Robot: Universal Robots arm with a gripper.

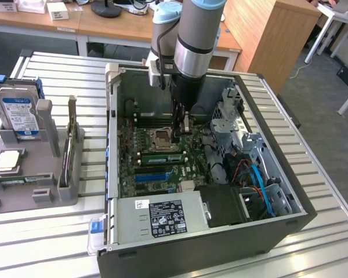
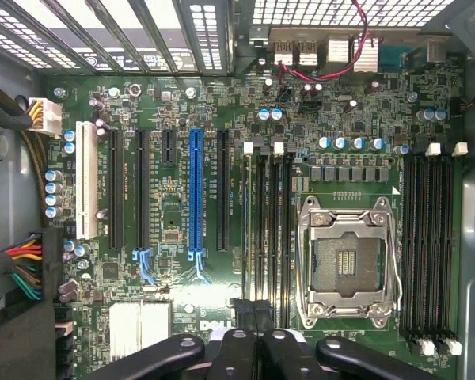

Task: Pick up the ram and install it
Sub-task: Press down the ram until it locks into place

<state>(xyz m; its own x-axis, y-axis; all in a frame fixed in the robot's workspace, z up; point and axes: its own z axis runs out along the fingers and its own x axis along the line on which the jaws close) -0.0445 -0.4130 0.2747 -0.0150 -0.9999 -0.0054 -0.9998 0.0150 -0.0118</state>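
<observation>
Looking into the open computer case [image 1: 180, 255] on the slatted table [image 1: 58, 243], you see your arm reaching straight down over the motherboard [image 1: 130, 168], with the gripper [image 1: 184, 126] hanging just beside the empty CPU socket [image 1: 161, 139]. Your gripper is fully closed: in the wrist view its dark fingertips meet [image 2: 257, 313] with no gap, and you have nothing visibly clamped between them. The ram [image 1: 160, 156] is not in your grasp; it sits on the board as a green stick lying along the memory slots next to the socket, on the side nearer the blue expansion slot [image 1: 151, 176]. How deep it sits in its slot you cannot tell. In the wrist view your fingertips are over that same bank of memory slots [image 2: 267, 214], between the blue expansion slot [image 2: 195, 194] and the CPU socket [image 2: 350, 261], while the other bank of memory slots [image 2: 427, 237] past the socket stands bare and black. At the exterior view's left, well apart from the case, a grey fixture [image 1: 46, 150] carries a silver hard drive [image 1: 20, 116] standing upright and a square CPU chip [image 1: 6, 161] lying flat.
</observation>
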